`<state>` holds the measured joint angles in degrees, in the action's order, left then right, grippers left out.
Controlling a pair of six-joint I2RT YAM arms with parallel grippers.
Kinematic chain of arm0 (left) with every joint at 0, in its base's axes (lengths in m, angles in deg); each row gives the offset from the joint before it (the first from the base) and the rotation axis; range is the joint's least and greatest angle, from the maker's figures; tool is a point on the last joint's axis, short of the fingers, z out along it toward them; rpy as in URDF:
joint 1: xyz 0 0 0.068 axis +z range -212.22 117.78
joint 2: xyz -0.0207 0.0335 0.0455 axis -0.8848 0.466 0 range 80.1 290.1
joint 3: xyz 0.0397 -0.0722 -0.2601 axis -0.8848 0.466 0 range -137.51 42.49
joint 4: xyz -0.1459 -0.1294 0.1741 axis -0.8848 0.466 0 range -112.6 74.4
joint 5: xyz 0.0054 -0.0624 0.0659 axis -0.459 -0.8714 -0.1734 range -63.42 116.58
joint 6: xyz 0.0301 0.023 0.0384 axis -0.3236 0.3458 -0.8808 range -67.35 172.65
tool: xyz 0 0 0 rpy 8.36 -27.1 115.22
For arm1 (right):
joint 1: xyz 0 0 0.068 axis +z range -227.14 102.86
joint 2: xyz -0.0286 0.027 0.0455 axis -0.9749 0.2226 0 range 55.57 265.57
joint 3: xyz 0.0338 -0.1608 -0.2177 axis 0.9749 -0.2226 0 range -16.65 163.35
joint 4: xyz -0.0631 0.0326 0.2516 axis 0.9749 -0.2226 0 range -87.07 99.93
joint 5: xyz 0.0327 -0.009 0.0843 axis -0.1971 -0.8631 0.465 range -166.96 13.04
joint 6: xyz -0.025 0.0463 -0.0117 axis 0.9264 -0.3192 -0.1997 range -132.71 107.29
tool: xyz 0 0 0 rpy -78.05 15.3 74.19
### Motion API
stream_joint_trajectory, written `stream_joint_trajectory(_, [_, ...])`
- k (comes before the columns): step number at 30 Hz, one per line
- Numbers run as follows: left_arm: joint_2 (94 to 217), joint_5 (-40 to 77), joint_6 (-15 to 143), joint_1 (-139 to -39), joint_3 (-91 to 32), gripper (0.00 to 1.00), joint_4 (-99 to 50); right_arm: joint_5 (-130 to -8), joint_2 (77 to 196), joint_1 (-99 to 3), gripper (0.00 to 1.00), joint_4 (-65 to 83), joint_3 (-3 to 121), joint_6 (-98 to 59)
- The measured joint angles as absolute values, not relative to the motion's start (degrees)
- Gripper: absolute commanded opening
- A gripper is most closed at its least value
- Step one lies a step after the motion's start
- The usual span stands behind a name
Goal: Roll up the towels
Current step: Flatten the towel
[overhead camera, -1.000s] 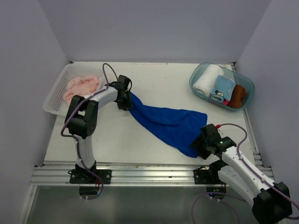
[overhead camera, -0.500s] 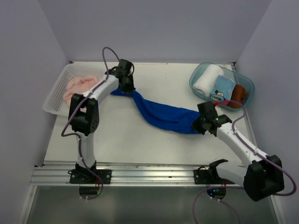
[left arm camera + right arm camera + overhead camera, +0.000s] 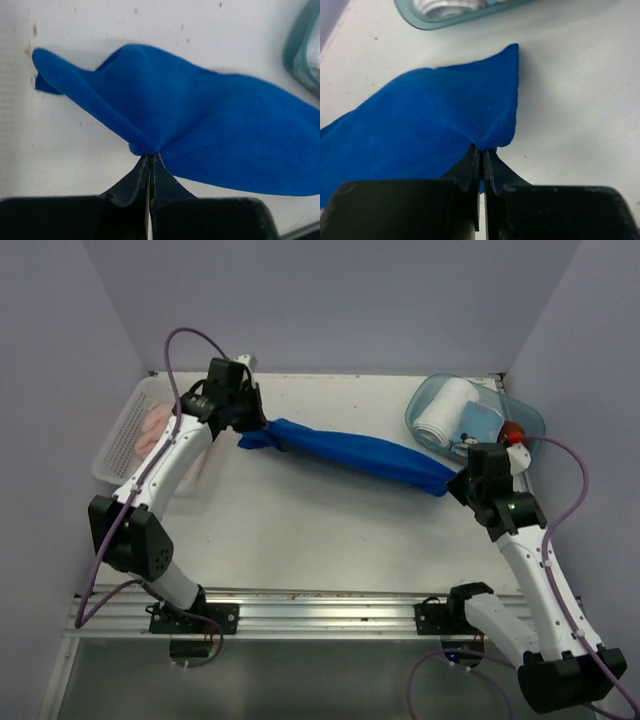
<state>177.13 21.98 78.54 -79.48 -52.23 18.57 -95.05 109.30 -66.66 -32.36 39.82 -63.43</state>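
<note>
Our left gripper is pressed together on one end of the blue towel, and our right gripper pinches the other. The towel is stretched between them over the far half of the white table. The teal bin sits just beside its right end, the white basket near its left. The widest stretch of tabletop lies toward our bases.
</note>
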Motion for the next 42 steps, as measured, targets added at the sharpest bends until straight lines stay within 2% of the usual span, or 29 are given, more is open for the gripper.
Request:
stream_joint_trajectory(2, [171.38,20.91,78.41,-79.63,-44.07,0.02,18.15,-96.34,105.19,-66.68,0.00,-35.44,35.60,-63.71])
stream_joint_trajectory(3, [169.15,20.51,78.37,-79.68,-40.36,0.11,18.74,-97.04,103.34,-66.68,0.00,-37.27,33.65,-64.17])
stream_joint_trajectory(4, [167.45,20.29,78.15,-79.81,-36.71,0.29,19.24,-97.54,101.37,-66.66,0.01,-39.33,31.42,-64.78])
stream_joint_trajectory(5, [166.75,20.32,77.56,-79.92,-34.35,0.39,19.53,-98.09,99.31,-66.66,0.16,-41.60,29.17,-65.57])
stream_joint_trajectory(6, [166.64,20.78,77.21,-79.98,-32.45,0.60,20.40,-98.87,97.76,-66.70,0.25,-43.77,27.73,-66.47])
stream_joint_trajectory(7, [167.03,21.47,76.68,-79.94,-31.20,0.68,21.25,-99.51,96.65,-66.79,0.33,-45.58,26.77,-66.86])
stream_joint_trajectory(8, [167.71,22.24,76.68,-79.83,-30.76,0.74,22.22,-100.21,96.08,-66.87,0.40,-46.87,26.31,-67.21])
stream_joint_trajectory(10, [168.98,23.55,76.64,-79.59,-30.81,0.76,23.03,-101.06,96.17,-67.03,0.41,-48.05,26.44,-67.25])
stream_joint_trajectory(14, [169.42,26.06,76.62,-79.48,-31.86,0.70,23.42,-101.82,100.30,-67.03,0.40,-48.79,27.95,-66.95])
stream_joint_trajectory(18, [168.67,29.54,77.36,-79.48,-30.89,0.59,23.31,-101.34,101.74,-67.03,0.40,-48.36,28.01,-66.09])
stream_joint_trajectory(20, [167.52,31.77,78.39,-79.48,-28.16,0.59,23.09,-100.91,101.04,-67.03,0.39,-47.72,27.95,-65.57])
stream_joint_trajectory(24, [166.53,33.95,80.75,-79.48,-20.69,0.66,22.28,-98.48,101.17,-67.03,0.40,-45.95,27.31,-64.94])
stream_joint_trajectory(26, [166.88,34.06,81.88,-79.48,-17.30,0.67,21.69,-97.28,102.02,-67.03,0.45,-45.38,26.51,-64.87])
stream_joint_trajectory(28, [167.97,34.02,82.82,-79.48,-15.24,0.65,20.91,-95.64,102.94,-67.03,0.56,-44.40,24.78,-65.00])
stream_joint_trajectory(31, [170.66,33.61,83.81,-79.48,-14.24,0.59,18.13,-93.45,103.05,-67.03,0.56,-44.03,21.30,-65.72])
stream_joint_trajectory(34, [173.68,32.77,84.68,-79.48,-13.89,0.47,15.31,-90.79,102.33,-67.03,0.53,-44.18,16.74,-68.21])
stream_joint_trajectory(36, [175.91,32.23,85.25,-79.48,-13.89,0.30,13.50,-89.50,102.77,-67.03,0.52,-44.73,14.66,-70.03])
stream_joint_trajectory(37, [176.74,32.12,85.25,-79.48,-14.20,0.22,13.21,-89.15,103.40,-67.03,0.52,-44.95,13.70,-71.12])
stream_joint_trajectory(38, [176.76,31.90,85.16,-79.48,-14.35,0.00,12.67,-88.82,104.01,-67.03,0.52,-44.92,12.76,-72.15])
stream_joint_trajectory(42, [177.46,31.31,85.05,-79.48,-15.14,0.00,11.75,-88.16,103.51,-67.03,0.52,-44.44,9.39,-75.06])
